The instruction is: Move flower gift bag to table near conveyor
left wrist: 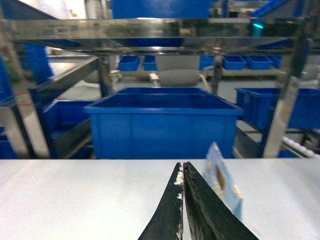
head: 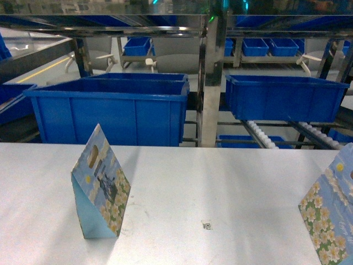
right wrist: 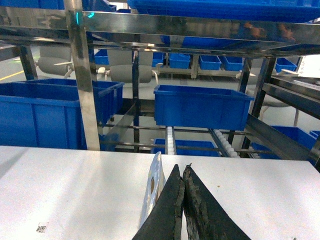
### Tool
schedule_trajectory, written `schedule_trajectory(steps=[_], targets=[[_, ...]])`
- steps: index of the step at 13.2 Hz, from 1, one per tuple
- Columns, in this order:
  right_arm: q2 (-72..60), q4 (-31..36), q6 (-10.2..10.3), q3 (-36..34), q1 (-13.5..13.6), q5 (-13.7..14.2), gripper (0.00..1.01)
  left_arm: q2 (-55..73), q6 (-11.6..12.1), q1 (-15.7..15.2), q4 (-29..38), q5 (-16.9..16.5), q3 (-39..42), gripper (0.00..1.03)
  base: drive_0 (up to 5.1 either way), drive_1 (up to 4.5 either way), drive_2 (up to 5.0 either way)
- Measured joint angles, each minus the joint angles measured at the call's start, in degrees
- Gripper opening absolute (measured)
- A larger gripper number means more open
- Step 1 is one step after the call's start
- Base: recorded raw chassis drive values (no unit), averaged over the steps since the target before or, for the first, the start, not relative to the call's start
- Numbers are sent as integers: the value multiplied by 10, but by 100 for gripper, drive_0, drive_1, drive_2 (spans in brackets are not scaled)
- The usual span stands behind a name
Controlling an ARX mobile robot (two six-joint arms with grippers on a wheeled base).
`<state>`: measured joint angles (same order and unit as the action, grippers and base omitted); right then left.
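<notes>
Two flower gift bags stand upright on the white table: one at the left, light blue with daisies, and one cut off by the right edge. Neither gripper shows in the head view. In the left wrist view my left gripper is shut on nothing, and a bag stands just right of and beyond its tips. My right gripper is shut and empty too, with a bag edge-on just left of its tips. The conveyor, steel racking with white rollers, runs behind the table's far edge.
A large blue bin sits behind the table at left, another blue bin on the roller track at right. A steel post stands between them. A small QR sticker lies on the tabletop between the bags.
</notes>
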<state>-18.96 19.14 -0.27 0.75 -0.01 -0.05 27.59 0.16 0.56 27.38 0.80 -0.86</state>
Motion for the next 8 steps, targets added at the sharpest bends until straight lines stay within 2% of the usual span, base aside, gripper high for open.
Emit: schedule_trajectory(steps=[1, 7, 8], targets=[[18, -20, 0, 0, 0, 0, 2, -30, -1, -9, -27, -2, 0, 2, 0, 0, 0], [92, -93, 0, 0, 0, 0, 2, -134, -2, -4, -130, -8, 0, 2, 0, 0, 0], [148, -180, 0, 0, 0, 0, 2, -147, -2, -4, -144, -8, 0, 2, 0, 0, 0]])
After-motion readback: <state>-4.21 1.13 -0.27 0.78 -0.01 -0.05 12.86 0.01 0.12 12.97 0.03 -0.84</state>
